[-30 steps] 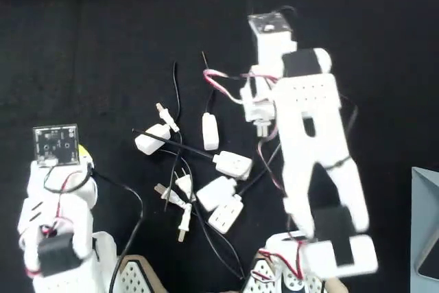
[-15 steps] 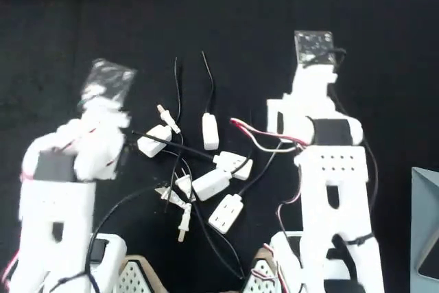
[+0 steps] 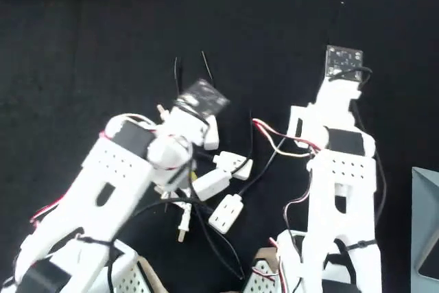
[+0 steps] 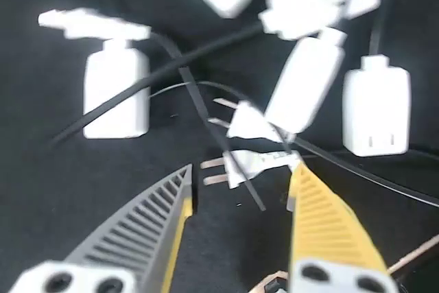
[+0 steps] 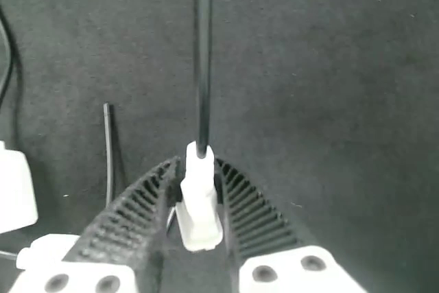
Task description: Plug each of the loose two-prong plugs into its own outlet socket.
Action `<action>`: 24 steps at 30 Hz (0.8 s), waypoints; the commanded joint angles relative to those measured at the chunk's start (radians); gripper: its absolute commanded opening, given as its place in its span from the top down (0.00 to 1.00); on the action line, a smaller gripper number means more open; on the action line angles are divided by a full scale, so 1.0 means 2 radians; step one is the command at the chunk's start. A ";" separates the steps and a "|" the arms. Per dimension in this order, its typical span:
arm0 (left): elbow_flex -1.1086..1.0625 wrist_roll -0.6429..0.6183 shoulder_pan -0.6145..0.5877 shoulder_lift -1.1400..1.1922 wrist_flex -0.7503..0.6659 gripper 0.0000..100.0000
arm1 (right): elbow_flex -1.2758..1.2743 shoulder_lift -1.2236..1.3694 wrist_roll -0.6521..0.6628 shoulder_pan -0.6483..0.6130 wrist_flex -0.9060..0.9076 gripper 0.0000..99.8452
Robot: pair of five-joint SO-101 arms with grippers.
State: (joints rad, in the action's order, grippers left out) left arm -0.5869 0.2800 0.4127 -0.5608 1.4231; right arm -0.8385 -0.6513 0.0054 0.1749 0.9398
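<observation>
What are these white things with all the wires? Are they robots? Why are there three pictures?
Yes, they are two robot arms at a black table. One picture looks down from above and shows the left arm and the right arm. The other two come from a small camera on each arm's wrist, so you see its pincher, called a gripper, up close. On the table lie outlet sockets, black cords and loose plugs. The left gripper is open above them. The right gripper is shut on one white plug.
</observation>
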 commanded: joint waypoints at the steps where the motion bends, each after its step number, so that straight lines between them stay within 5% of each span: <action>1: 0.026 -0.022 0.043 0.053 -0.034 0.77 | 0.002 -0.013 -0.005 0.017 -0.006 0.99; 11: 0.041 -0.025 0.122 0.141 -0.051 0.77 | -0.016 -0.016 -0.005 0.031 -0.006 0.99; 24: 0.050 -0.083 0.115 0.269 -0.124 0.83 | -0.017 -0.016 -0.005 0.031 -0.005 0.99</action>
State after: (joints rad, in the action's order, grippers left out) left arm -0.5286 0.1250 0.6398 -0.0345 1.1838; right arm -0.8784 -0.6575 0.0054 0.2256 0.9398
